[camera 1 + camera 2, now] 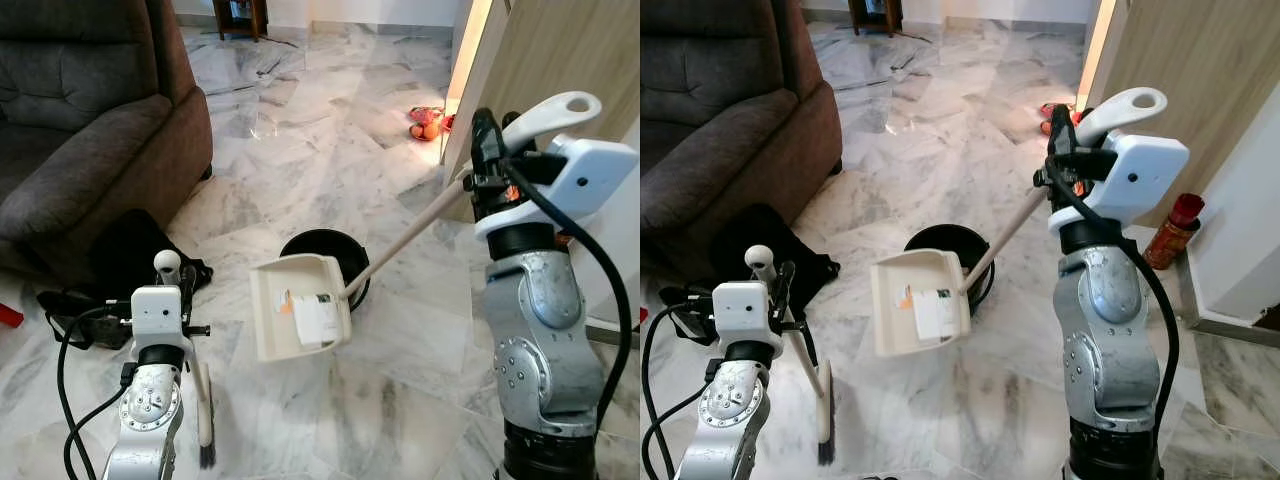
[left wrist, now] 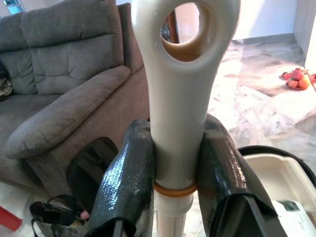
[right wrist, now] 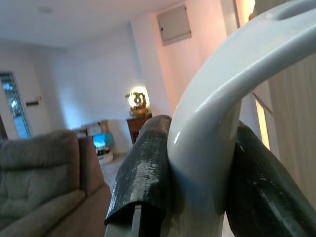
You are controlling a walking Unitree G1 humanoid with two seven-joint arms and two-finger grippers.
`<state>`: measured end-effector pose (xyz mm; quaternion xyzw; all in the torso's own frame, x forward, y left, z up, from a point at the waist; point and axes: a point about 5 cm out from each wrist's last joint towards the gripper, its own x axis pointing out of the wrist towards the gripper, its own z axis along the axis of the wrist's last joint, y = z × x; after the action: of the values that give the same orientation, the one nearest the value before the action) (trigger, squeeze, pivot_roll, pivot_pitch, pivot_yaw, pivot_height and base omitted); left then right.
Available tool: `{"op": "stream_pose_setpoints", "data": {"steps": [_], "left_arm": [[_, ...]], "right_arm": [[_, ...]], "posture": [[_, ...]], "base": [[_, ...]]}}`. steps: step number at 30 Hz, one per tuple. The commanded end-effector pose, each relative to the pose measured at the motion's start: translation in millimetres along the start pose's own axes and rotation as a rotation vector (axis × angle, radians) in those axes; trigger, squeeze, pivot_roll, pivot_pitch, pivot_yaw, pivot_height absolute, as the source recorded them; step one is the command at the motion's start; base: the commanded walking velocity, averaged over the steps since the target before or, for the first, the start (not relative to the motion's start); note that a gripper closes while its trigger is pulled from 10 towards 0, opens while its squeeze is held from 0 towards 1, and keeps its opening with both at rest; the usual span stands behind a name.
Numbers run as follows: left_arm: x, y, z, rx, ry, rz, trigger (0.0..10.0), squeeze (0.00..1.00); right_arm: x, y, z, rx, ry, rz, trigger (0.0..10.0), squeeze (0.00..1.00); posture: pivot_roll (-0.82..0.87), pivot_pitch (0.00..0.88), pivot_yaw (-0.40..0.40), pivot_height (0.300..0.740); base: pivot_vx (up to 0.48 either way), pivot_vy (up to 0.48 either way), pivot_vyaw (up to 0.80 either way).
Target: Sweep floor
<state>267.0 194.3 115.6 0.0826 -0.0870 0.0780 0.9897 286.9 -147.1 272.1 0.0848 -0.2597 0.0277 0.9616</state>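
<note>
Left pincer (image 2: 175, 182): clamped on broom handle (image 2: 180, 89)
Right pincer (image 3: 202, 173): clamped on dustpan handle (image 1: 405, 240)
Dustpan (image 1: 297, 305): held over black bin (image 1: 325, 248); paper scraps inside, writing unreadable

White handle (image 3: 212, 148) between black jaws

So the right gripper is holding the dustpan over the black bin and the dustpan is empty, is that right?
Not quite. The dustpan is not empty: the left eye view shows paper scraps lying in it. The rest stands: the right gripper grips its handle, and the pan hangs over the black bin.
</note>
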Motion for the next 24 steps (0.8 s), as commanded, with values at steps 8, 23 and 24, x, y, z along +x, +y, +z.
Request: {"op": "stream_pose_setpoints", "data": {"steps": [8,23,24], "left_arm": [[3.2,-3.3,6,-0.006,-0.036,-0.020,10.0,0.00],[1.3,-4.6,6,-0.007,-0.033,-0.021,10.0,0.00],[1.2,-4.3,6,-0.007,-0.033,-0.020,10.0,0.00]], "right_arm": [[4.9,14.8,8,0.073,-0.086,0.021,10.0,0.00],[4.9,19.2,-1,0.090,-0.057,0.025,10.0,0.00],[4.8,19.5,-1,0.090,-0.056,0.026,10.0,0.00]], "posture": [[0.12,0.086,0.046,0.740],[0.12,0.088,0.041,0.740],[0.12,0.087,0.039,0.740]], "base": [[0.000,0.000,0.00],[0.414,0.000,0.00],[0.480,0.000,0.00]]}}
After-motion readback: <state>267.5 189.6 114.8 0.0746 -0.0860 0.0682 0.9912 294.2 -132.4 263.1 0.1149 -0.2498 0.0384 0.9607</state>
